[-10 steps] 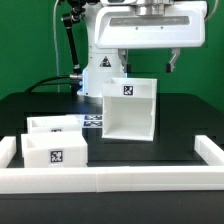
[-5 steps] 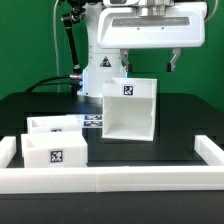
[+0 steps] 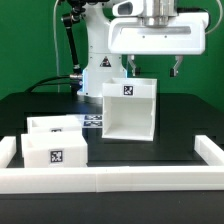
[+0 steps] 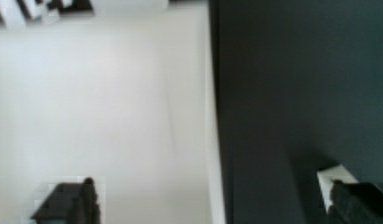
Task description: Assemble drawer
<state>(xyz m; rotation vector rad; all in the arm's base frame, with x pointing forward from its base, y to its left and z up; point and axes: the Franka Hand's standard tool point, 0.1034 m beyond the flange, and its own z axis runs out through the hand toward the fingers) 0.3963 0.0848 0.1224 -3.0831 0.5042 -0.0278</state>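
Note:
The drawer's tall white housing (image 3: 130, 118) stands in the middle of the black table, with a square tag on its top front edge. Two small white trays lie at the exterior view's left, the nearer tray (image 3: 55, 152) showing a tag and the farther tray (image 3: 52, 125) behind it. My gripper (image 3: 155, 68) hangs open and empty just above the housing's right wall, one finger to each side. In the wrist view the gripper (image 4: 209, 200) is spread wide. One fingertip (image 4: 63, 203) is over a white surface (image 4: 99, 110), the other over the dark table (image 4: 303, 90).
A long low white rim wall (image 3: 110, 181) runs along the table's front and up both sides. The marker board (image 3: 93, 122) lies flat between the trays and the housing. The robot's white base (image 3: 100, 70) and black cables stand behind.
My gripper has shifted toward the exterior view's right and slightly lower over the housing. The housing and trays have not moved.

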